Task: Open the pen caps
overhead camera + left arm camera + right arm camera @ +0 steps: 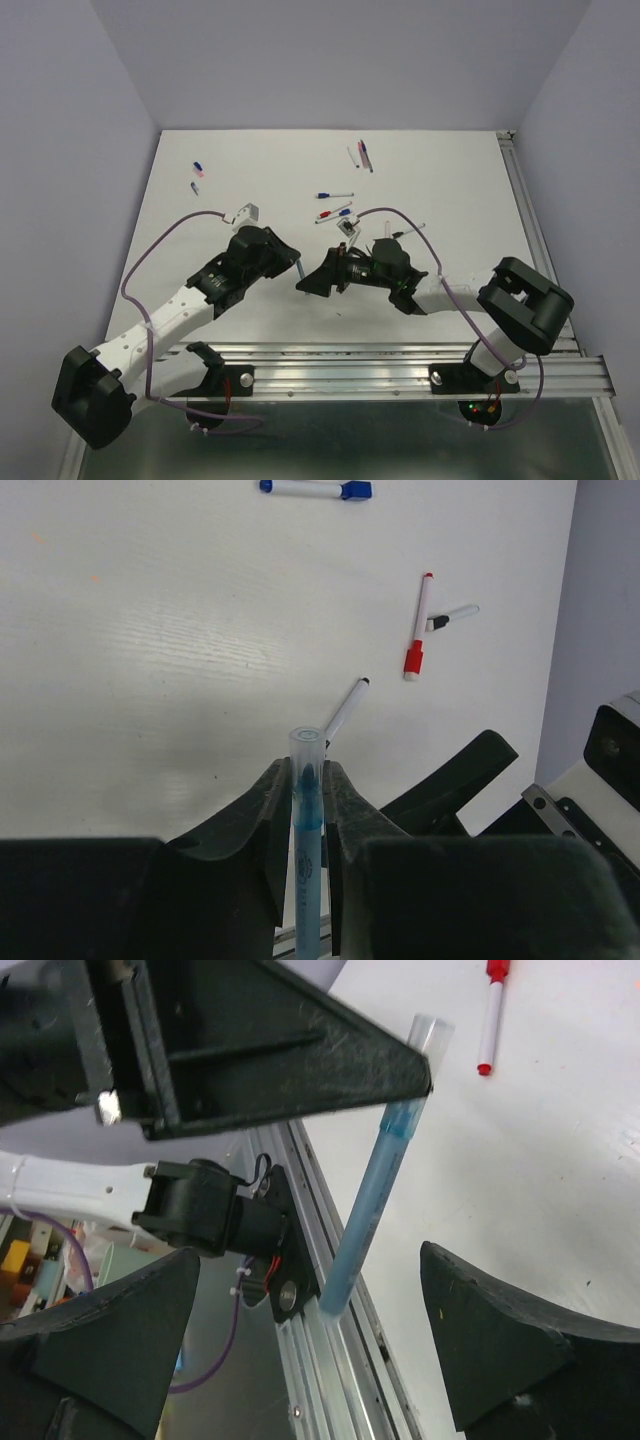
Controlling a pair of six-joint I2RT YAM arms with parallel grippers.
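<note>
Firmly, the left gripper (pixel 308 790) is clamped on a blue translucent pen (pixel 306 755), whose clear end pokes past the fingertips. The right gripper (pixel 310 1260) faces it with its jaws spread wide. Beyond, pens lie on the white table (pixel 150 630) wearing a blue cap (pixel 356 490), a red cap (pixel 413 662) and a black cap (pixel 437 623).

Loose pens (pixel 336 195) dot the table's (pixel 460 200) upper half; at centre, the left hand's (pixel 296 264) pen (pixel 306 790) sits beside the right hand (pixel 308 284).

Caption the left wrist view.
Left pincer clamps a translucent blue pen; a red-capped pen and a blue-capped pen lie on the table beyond.
</note>
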